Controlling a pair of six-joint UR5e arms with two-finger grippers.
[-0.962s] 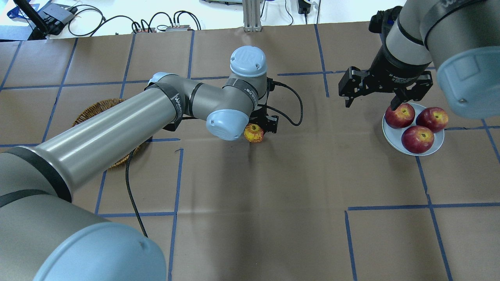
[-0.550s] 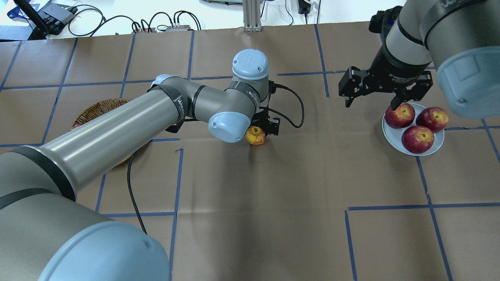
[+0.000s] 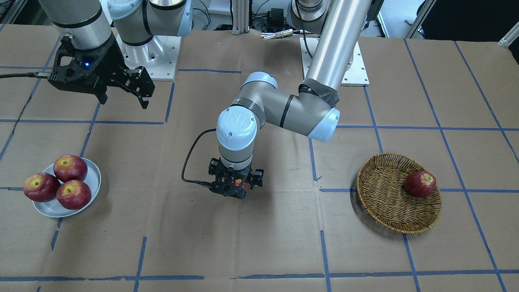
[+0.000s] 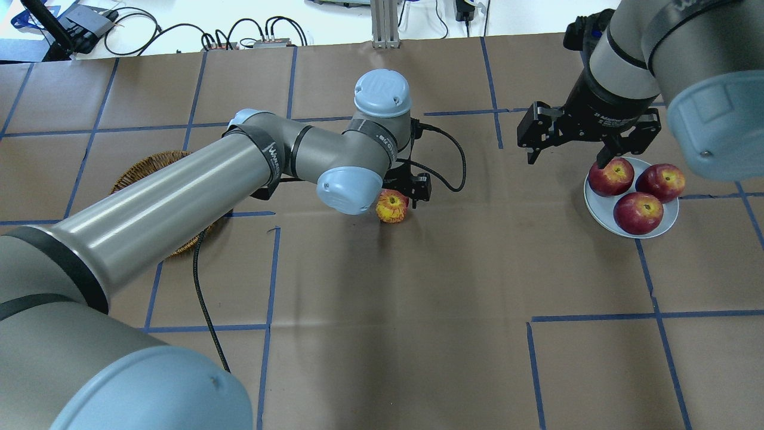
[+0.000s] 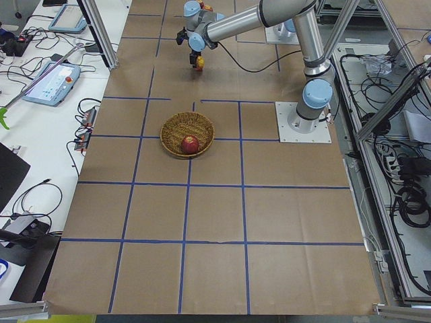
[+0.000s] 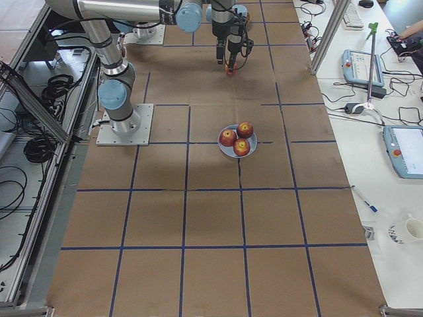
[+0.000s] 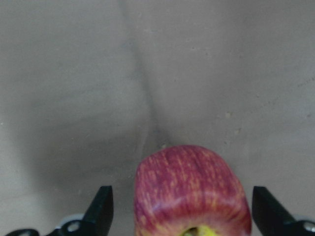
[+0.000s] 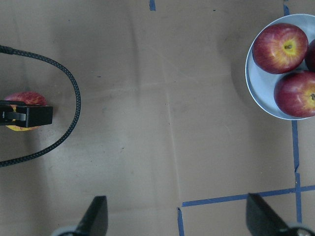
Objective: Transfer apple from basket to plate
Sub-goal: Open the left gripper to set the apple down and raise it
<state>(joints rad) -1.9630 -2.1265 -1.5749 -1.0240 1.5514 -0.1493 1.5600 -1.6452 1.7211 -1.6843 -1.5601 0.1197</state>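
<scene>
The pale streaked apple [image 4: 392, 206] lies on the brown paper at mid-table, out of the wicker basket [image 4: 149, 164]. My left gripper [image 3: 234, 187] is low over it and open. In the left wrist view the apple [image 7: 191, 189] sits between the two spread fingers [image 7: 102, 206], with a gap on each side. My right gripper [image 4: 567, 160] is open and empty, raised just left of the pale plate [image 4: 598, 212]. The plate also shows in the right wrist view [image 8: 257, 83].
Three glossy dark-red apples [image 3: 61, 182] fill the plate [image 3: 95, 175]. A darker red apple [image 3: 420, 184] lies in the basket [image 3: 381, 190]. The left wrist's black cable [image 4: 450, 164] loops over the paper beside the pale apple.
My left wrist has barely moved, and the pale apple is in about the same place. The right arm has not moved.
</scene>
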